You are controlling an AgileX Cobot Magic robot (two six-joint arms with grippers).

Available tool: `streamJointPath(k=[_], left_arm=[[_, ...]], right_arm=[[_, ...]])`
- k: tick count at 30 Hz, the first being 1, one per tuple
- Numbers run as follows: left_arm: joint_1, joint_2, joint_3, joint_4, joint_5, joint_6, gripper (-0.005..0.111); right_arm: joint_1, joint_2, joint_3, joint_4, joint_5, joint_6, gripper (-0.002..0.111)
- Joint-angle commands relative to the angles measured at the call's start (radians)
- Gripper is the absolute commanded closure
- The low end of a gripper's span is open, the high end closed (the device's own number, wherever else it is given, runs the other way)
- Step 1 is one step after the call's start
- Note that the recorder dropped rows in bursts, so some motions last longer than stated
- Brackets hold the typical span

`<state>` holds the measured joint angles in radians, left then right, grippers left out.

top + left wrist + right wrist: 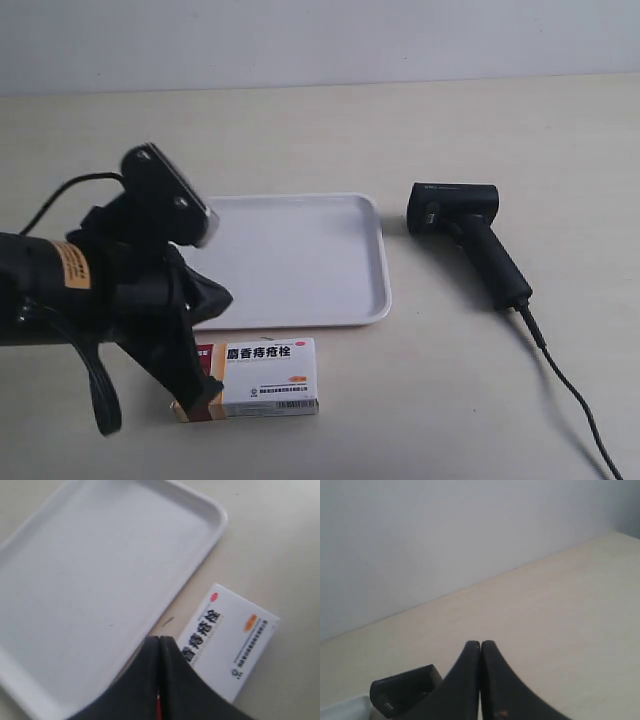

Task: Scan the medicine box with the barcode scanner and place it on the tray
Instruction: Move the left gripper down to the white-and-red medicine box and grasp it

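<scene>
Black fingers of the left gripper (159,680), pressed together, hide one end of the medicine box (235,645); the right gripper (480,680) is closed too.

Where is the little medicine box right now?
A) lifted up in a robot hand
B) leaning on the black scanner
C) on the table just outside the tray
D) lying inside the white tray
C: the medicine box lies flat on the table beside the tray, which holds nothing.
</scene>
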<state>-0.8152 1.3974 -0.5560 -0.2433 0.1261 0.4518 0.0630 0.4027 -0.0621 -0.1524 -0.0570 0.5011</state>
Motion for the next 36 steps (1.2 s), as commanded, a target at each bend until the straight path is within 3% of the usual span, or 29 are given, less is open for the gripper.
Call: streamJointPath(k=[1,4,9,11,13,26,29,36], left_arm=[[-0.073,0.025,-0.014,-0.004,-0.010,0.013,0.102],[-0.091,0.028,-0.014,-0.004,-0.001,0.013,0.079],[-0.091,0.105,-0.014,0.004,-0.044,0.061,0.026],[-0.091,0.151,-0.014,0.004,-0.069,0.115,0.015],[-0.091,0.199,-0.014,0.004,-0.080,0.146,0.011],[-0.044,0.356,-0.014,0.004,-0.185,0.169,0.017],[-0.044,0.361,-0.014,0.004,-0.185,0.171,0.034],[-0.051,0.354,-0.014,0.002,-0.158,0.169,0.095]], right_arm=[[-0.005,0.102,-0.008,-0.013,-0.070,-0.004,0.108],[-0.005,0.141,-0.008,-0.013,-0.095,-0.004,0.108],[-0.005,0.152,-0.008,-0.013,-0.106,-0.004,0.108],[-0.005,0.152,-0.008,-0.016,-0.106,-0.004,0.108],[-0.005,0.152,-0.008,-0.016,-0.106,-0.004,0.108],[-0.005,0.152,-0.008,-0.016,-0.106,-0.001,0.108],[-0.005,0.152,-0.008,-0.016,-0.106,-0.001,0.108],[-0.005,0.152,-0.008,-0.016,-0.108,-0.001,0.108]])
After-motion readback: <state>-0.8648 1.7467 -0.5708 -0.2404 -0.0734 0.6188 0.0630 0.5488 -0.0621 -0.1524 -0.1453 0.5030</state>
